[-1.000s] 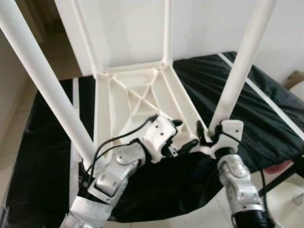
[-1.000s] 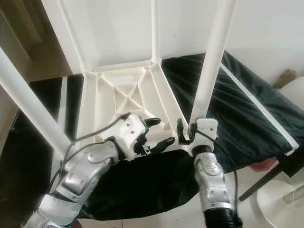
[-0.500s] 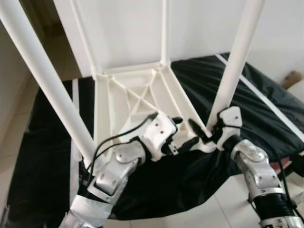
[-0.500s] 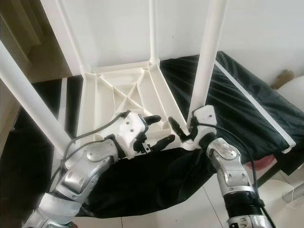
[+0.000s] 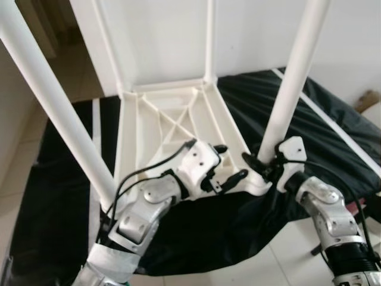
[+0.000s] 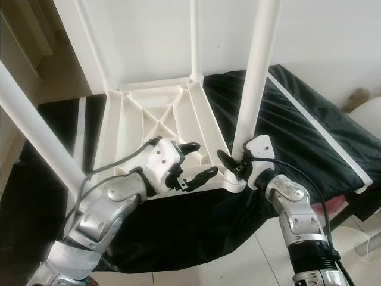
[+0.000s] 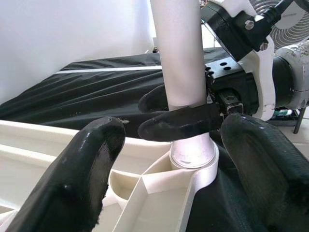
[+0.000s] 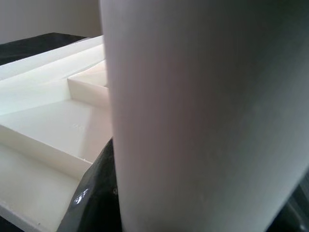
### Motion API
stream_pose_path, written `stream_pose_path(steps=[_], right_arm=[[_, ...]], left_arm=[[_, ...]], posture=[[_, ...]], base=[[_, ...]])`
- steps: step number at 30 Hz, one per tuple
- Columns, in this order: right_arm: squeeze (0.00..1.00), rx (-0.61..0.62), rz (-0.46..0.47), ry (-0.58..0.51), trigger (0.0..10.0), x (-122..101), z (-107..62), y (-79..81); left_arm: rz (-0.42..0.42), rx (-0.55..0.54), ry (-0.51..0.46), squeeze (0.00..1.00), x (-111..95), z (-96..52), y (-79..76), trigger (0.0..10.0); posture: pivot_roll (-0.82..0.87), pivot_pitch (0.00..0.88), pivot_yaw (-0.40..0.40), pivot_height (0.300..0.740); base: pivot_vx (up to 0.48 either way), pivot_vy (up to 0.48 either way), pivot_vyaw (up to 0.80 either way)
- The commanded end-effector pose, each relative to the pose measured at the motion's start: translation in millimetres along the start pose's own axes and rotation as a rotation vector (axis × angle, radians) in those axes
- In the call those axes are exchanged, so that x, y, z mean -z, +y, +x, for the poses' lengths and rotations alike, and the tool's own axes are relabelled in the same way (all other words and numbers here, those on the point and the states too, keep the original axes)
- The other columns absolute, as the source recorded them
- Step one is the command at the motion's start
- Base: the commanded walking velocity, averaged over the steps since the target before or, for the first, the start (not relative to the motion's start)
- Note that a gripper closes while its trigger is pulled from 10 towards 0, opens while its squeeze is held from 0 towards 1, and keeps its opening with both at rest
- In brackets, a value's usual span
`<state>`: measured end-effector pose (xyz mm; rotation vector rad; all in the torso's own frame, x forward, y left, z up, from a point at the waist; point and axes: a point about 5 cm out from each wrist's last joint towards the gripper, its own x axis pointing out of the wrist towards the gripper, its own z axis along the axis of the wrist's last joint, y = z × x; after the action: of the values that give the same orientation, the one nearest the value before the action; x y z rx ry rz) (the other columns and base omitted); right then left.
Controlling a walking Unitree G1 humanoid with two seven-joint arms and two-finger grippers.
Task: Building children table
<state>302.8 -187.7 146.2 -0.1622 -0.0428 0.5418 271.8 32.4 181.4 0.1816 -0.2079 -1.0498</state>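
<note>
- Lying upside down on the black cloth [image 5: 53, 196], the white tabletop [image 5: 172, 128] shows its ribbed underside, legs pointing up from its corners.
- Near-left corner: one white leg [image 5: 56, 101] leans out toward the robot's left, tilted, not plumb. Risk: if its socket fit is loose, any shake of the top could pop it out or tip it further.
- Far corners: two thin-looking legs [image 5: 209, 39] rise against the wall, untouched.
- Left gripper [image 5: 229, 167] hovers over the tabletop's near edge, fingers spread apart with nothing between them, aimed at the near-right socket. Risk: it isn't bracing the top, so the top may slide on the slick cloth when the other arm pushes or twists.
- Near-right corner: the near-right leg [image 5: 292, 77] stands in its socket [image 7: 193, 157]; right gripper [image 7: 186, 116] is clamped on it just above the socket.
- Judgement: leg looks close to seated, can't tell if fully home. Risks: grip so low gives little leverage, fingers could slip round the smooth tube; pushing off-axis could jam the leg crooked; top sits at the cloth's near edge, so a hard shove may drag it off.
</note>
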Motion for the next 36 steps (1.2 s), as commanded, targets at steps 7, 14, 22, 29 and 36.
stream_pose_path(steps=[7, 14, 22, 29, 36], right_arm=[[0.0, 0.19, 0.045, 0.139, 10.0, 18, 0.6, -0.8], [0.0, 0.364, 0.101, 0.166, 10.0, 19, 2.5, 13.8], [0.0, 0.669, 0.146, 0.224, 10.0, 27, 0.8, 35.3], [0.0, 0.825, 0.164, 0.239, 10.0, 28, -4.3, 46.7], [0.0, 0.833, 0.153, 0.216, 10.0, 23, -5.7, 46.7]], left_arm=[[-0.011, 0.025, 0.018, 0.0, 4, -1.7, -0.4, 10.0], [-0.02, 0.023, 0.02, 0.0, 5, -2.5, -3.2, 10.0], [-0.026, 0.029, 0.021, 0.0, 6, -2.0, -5.4, 10.0], [-0.026, 0.033, 0.022, 0.0, 6, -2.6, -6.0, 10.0], [-0.027, 0.037, 0.024, 0.0, 6, -3.1, -6.6, 10.0]], posture=[[-0.04, 0.0, 0.041, 0.74], [-0.04, 0.0, 0.035, 0.74], [-0.04, 0.0, 0.035, 0.74], [-0.04, 0.0, 0.032, 0.74], [-0.04, 0.0, 0.029, 0.74]], base=[[0.0, 0.0, 0.0], [0.0, 0.0, 0.0], [0.0, 0.0, 0.0], [0.0, 0.0, 0.0], [0.0, 0.0, 0.0]])
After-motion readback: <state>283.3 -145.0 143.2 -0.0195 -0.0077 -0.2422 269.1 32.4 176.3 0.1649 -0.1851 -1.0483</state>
